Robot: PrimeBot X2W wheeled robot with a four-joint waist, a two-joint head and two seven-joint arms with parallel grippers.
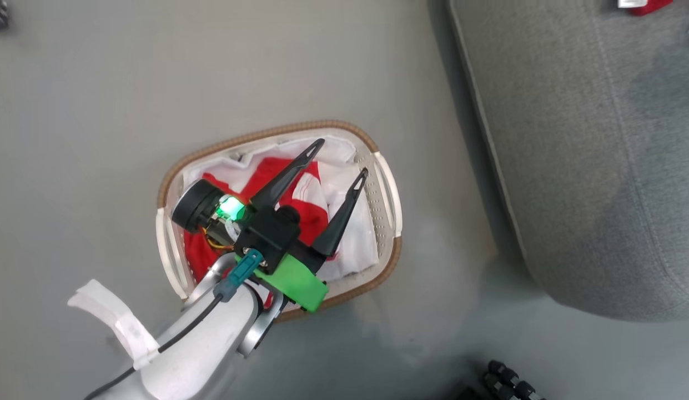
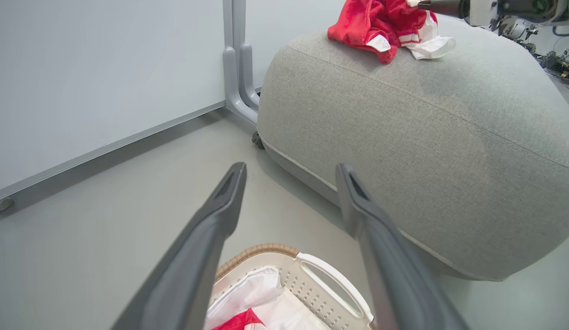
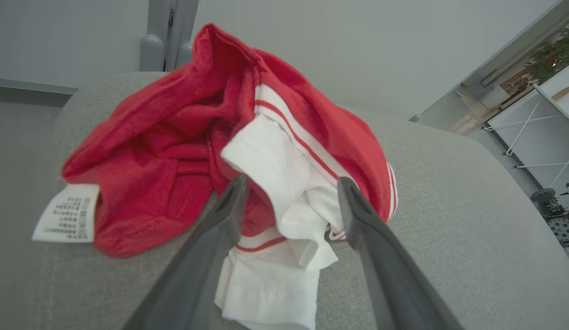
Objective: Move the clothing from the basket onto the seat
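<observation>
A white perforated basket (image 1: 266, 135) with a brown woven rim stands on the floor. A red garment with white stripes (image 1: 311, 219) lies in it on the white liner (image 1: 355, 239). My left gripper (image 1: 343, 158) hangs open just above it, holding nothing; the basket's end (image 2: 266, 251) shows below its fingers. The big grey seat (image 1: 588, 166) is to the right. On top of the seat lies a second red-and-white garment (image 3: 174, 137) with a white tag (image 3: 66, 213). My right gripper (image 3: 291, 180) is open, its fingers on either side of that garment's white fold.
A pale wall panel on a grey wheeled foot (image 2: 238, 68) stands behind the seat. Bare grey floor surrounds the basket. A dark ribbed object (image 1: 511, 380) lies on the floor near the bottom right. A white folding table (image 3: 541, 119) stands far off.
</observation>
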